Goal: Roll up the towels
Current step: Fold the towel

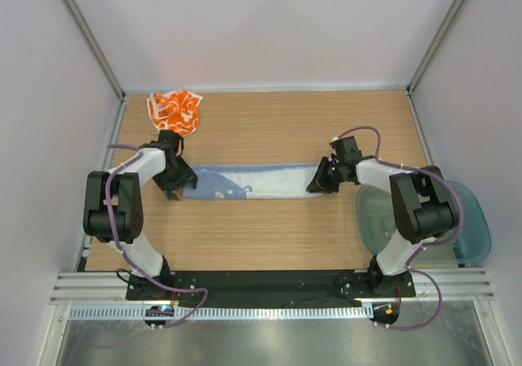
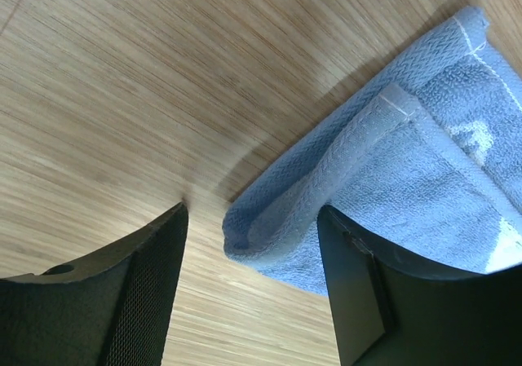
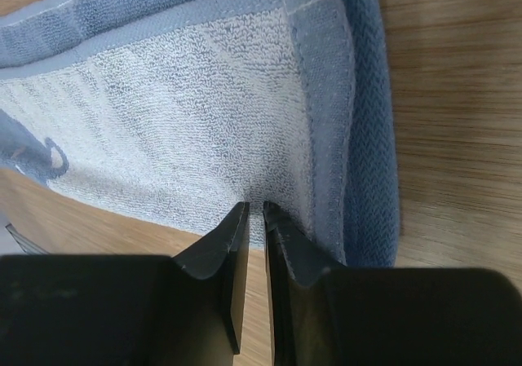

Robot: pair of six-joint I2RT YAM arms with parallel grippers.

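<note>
A light blue towel (image 1: 253, 182), folded into a long strip, lies flat across the middle of the table. My left gripper (image 1: 183, 183) is open at its left end. In the left wrist view the gripper (image 2: 251, 215) has the towel's folded corner (image 2: 391, 162) between its fingers, which do not grip it. My right gripper (image 1: 316, 183) is at the towel's right end. In the right wrist view its jaws (image 3: 254, 209) are nearly closed, with the tips resting on top of the towel (image 3: 188, 113) near its hemmed edge and no fabric between them. An orange patterned towel (image 1: 174, 110) lies crumpled at the back left.
A translucent teal bin (image 1: 469, 223) sits at the right edge of the table beside the right arm. White walls enclose the table on the left, right and back. The black mounting rail runs along the near edge.
</note>
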